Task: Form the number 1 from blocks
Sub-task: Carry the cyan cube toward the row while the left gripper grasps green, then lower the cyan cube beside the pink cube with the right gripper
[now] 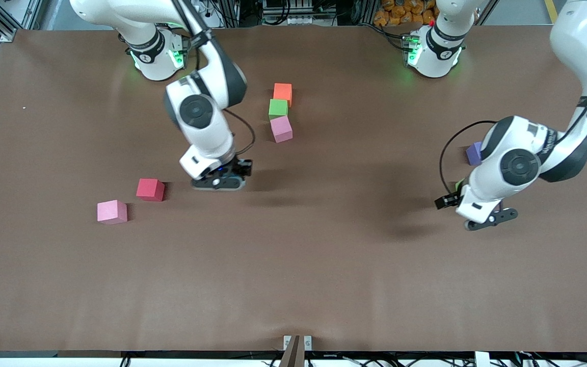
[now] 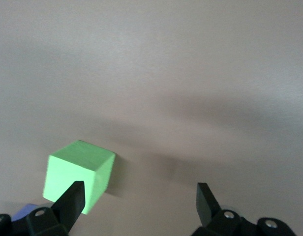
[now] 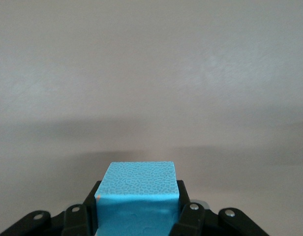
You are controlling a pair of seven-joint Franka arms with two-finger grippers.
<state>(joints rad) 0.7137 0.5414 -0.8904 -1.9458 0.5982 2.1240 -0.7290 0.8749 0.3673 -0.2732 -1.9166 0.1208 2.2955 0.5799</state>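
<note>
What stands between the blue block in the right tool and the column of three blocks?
Nothing visible. The right tool holds the light blue block over bare table; the pink block ending the column lies open.

Small purple foam cube [image 1: 474, 153]: half hidden by left arm. Small green foam cube [image 2: 78, 176]: corner covered by a tool finger [image 2: 71, 200]. Light blue foam cube [image 3: 137, 199]: lower part cut off by the frame edge.

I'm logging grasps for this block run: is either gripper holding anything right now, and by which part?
The right gripper holds a light blue block, its fingers clamped on two opposite side faces. The left gripper is open and holds nothing.
</note>
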